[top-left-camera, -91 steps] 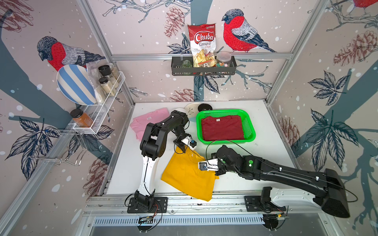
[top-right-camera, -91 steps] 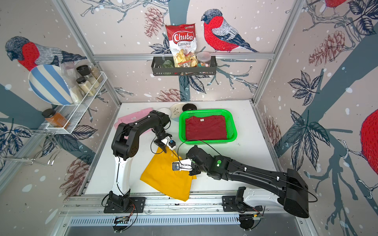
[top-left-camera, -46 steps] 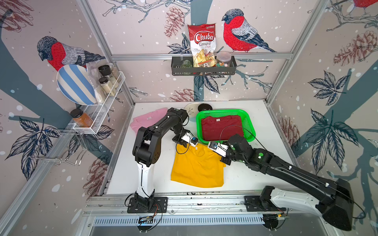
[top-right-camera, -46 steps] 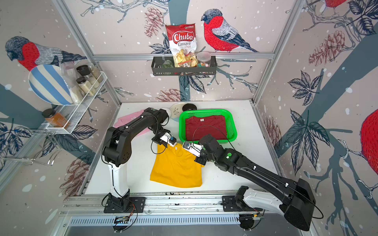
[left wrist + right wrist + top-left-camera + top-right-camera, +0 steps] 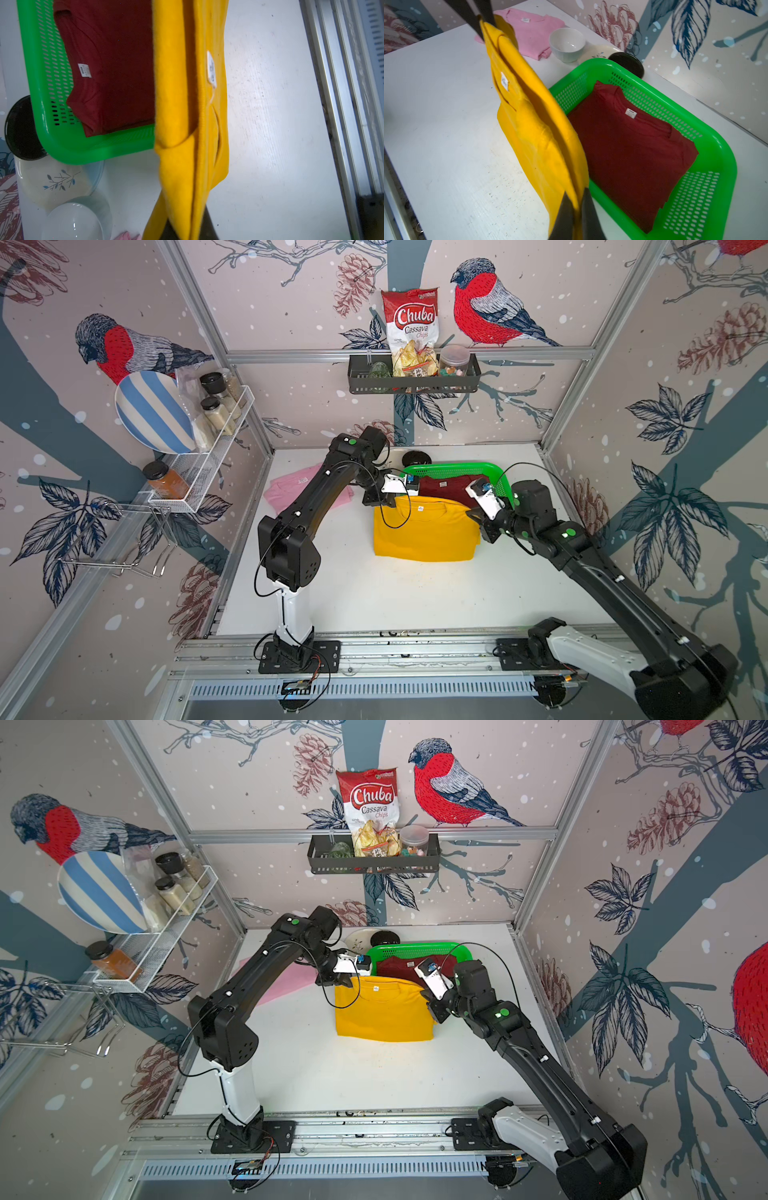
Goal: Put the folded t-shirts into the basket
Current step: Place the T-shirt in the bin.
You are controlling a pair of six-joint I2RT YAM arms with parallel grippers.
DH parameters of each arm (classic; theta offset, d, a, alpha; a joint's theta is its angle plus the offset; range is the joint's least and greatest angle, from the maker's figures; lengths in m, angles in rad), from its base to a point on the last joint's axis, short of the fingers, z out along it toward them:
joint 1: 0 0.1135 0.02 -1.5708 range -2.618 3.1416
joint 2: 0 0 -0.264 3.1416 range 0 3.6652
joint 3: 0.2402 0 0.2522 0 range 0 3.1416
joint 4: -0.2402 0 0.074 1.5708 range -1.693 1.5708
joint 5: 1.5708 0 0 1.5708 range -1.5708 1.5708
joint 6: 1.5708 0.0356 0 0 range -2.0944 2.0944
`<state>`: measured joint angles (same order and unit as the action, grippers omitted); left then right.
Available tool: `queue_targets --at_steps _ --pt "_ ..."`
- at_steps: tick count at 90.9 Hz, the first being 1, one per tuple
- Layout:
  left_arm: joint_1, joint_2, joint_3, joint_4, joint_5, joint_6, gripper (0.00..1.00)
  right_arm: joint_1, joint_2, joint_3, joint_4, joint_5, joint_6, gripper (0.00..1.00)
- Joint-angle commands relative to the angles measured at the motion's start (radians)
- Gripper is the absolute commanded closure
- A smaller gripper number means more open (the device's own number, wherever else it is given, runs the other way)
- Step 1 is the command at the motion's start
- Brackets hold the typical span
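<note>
The mustard yellow t-shirt [image 5: 424, 531] hangs in the air by its collar edge, stretched between both grippers, just in front of the green basket [image 5: 453, 467]. My left gripper [image 5: 187, 214] is shut on one upper corner. At the other upper corner, my right gripper [image 5: 575, 190] is shut on the cloth [image 5: 533, 124]. A dark red t-shirt [image 5: 633, 149] lies flat inside the basket [image 5: 724, 149]. The light pink t-shirt [image 5: 291, 489] lies folded on the table at the back left, partly behind the left arm.
A white bowl [image 5: 566, 43], a leaf-patterned plate [image 5: 54, 182] and a black lid [image 5: 417, 458] stand at the back beside the basket. A white wire rack [image 5: 199, 472] hangs on the left wall and a black shelf [image 5: 415, 383] on the back wall.
The yellow t-shirt has come up off the table's front and moved back toward the basket, turning square. The left gripper has closed on it; both arms rose and moved back.
</note>
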<state>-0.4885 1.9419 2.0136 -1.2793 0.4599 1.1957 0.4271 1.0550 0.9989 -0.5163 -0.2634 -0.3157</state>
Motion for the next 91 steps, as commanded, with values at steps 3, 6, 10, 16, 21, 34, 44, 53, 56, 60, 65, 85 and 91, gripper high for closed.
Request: queue_targets --at_steps 3,6,10,16,21,34,44,53,56,60,65,85,91 --pt "-0.077 0.054 0.069 0.124 -0.019 -0.189 1.0 -0.116 0.06 0.072 -0.09 -0.052 -0.007 1.0" --pt "-0.097 0.079 0.104 0.13 -0.029 -0.199 1.0 -0.153 0.074 0.082 -0.089 -0.055 -0.006 1.0" --pt "-0.116 0.124 0.157 0.132 -0.045 -0.207 1.0 -0.2 0.092 0.094 -0.082 -0.068 -0.005 1.0" --pt "-0.13 0.19 0.242 0.143 -0.067 -0.229 1.0 -0.273 0.122 0.108 -0.061 -0.094 -0.003 1.0" --pt "-0.133 0.247 0.313 0.167 -0.088 -0.255 1.0 -0.318 0.149 0.117 -0.035 -0.103 -0.001 1.0" --pt "-0.133 0.358 0.409 0.247 -0.169 -0.279 1.0 -0.373 0.259 0.146 0.039 -0.085 0.001 1.0" --pt "-0.133 0.403 0.407 0.32 -0.233 -0.261 1.0 -0.374 0.352 0.191 0.078 -0.009 0.007 1.0" --pt "-0.131 0.439 0.407 0.372 -0.291 -0.254 1.0 -0.371 0.425 0.239 0.107 0.03 0.02 1.0" --pt "-0.131 0.449 0.406 0.383 -0.306 -0.253 1.0 -0.368 0.445 0.252 0.119 0.039 0.025 1.0" --pt "-0.131 0.459 0.408 0.398 -0.323 -0.256 1.0 -0.362 0.47 0.268 0.135 0.05 0.025 1.0" --pt "-0.131 0.468 0.408 0.416 -0.338 -0.279 1.0 -0.355 0.498 0.288 0.149 0.068 0.024 1.0" --pt "-0.131 0.482 0.406 0.435 -0.328 -0.308 1.0 -0.328 0.612 0.346 0.195 0.087 0.014 1.0" --pt "-0.131 0.49 0.4 0.444 -0.344 -0.3 1.0 -0.322 0.64 0.359 0.195 0.097 0.011 1.0"
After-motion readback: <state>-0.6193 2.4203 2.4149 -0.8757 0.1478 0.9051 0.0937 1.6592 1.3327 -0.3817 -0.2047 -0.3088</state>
